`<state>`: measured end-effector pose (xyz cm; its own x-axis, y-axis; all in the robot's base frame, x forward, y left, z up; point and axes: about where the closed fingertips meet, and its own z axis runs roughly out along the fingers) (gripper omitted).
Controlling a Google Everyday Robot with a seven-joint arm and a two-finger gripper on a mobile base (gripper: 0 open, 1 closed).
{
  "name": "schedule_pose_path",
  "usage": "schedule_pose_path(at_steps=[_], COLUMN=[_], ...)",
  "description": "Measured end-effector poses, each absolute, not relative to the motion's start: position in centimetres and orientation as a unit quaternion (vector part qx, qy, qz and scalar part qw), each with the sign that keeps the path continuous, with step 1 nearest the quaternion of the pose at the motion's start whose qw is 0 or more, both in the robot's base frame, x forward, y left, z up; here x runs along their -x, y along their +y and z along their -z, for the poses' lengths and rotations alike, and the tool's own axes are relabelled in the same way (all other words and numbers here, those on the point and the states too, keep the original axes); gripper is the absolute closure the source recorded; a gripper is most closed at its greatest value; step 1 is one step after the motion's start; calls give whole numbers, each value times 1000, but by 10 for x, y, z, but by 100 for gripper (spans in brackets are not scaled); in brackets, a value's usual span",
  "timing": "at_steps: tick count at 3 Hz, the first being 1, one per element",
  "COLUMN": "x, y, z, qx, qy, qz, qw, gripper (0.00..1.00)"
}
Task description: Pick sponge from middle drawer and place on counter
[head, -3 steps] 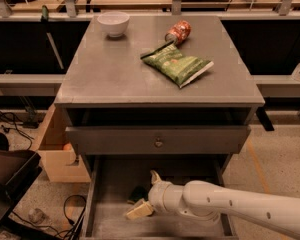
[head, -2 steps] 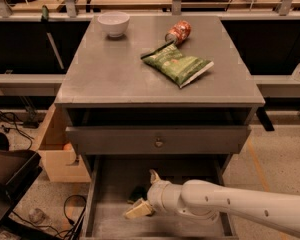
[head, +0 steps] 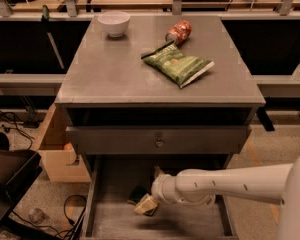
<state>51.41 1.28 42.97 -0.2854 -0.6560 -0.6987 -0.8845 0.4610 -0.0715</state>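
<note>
The middle drawer [head: 112, 223] is pulled out below the cabinet, and its bare grey floor shows. The sponge [head: 136, 194] lies in it left of centre as a small dark green patch with a pale edge. My white arm reaches in from the right, and my gripper [head: 146, 204] is down inside the drawer, right at the sponge's near side. The arm's wrist hides part of the drawer floor. The counter [head: 110, 71] is the flat grey top of the cabinet above.
On the counter are a white bowl [head: 114, 23] at the back left, a red can [head: 178, 32] on its side and a light-green snack bag [head: 179, 64]. A closed drawer front with a knob [head: 159, 141] sits above the open drawer. A cardboard box [head: 57, 156] stands on the floor to the left.
</note>
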Motion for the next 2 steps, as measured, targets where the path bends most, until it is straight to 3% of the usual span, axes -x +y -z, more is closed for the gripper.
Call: schedule_pose_path(at_steps=[2], x=[-491], y=[-32], z=[-376], qx=[483], qy=[805], qz=[-156], qw=[305], gripper=[0])
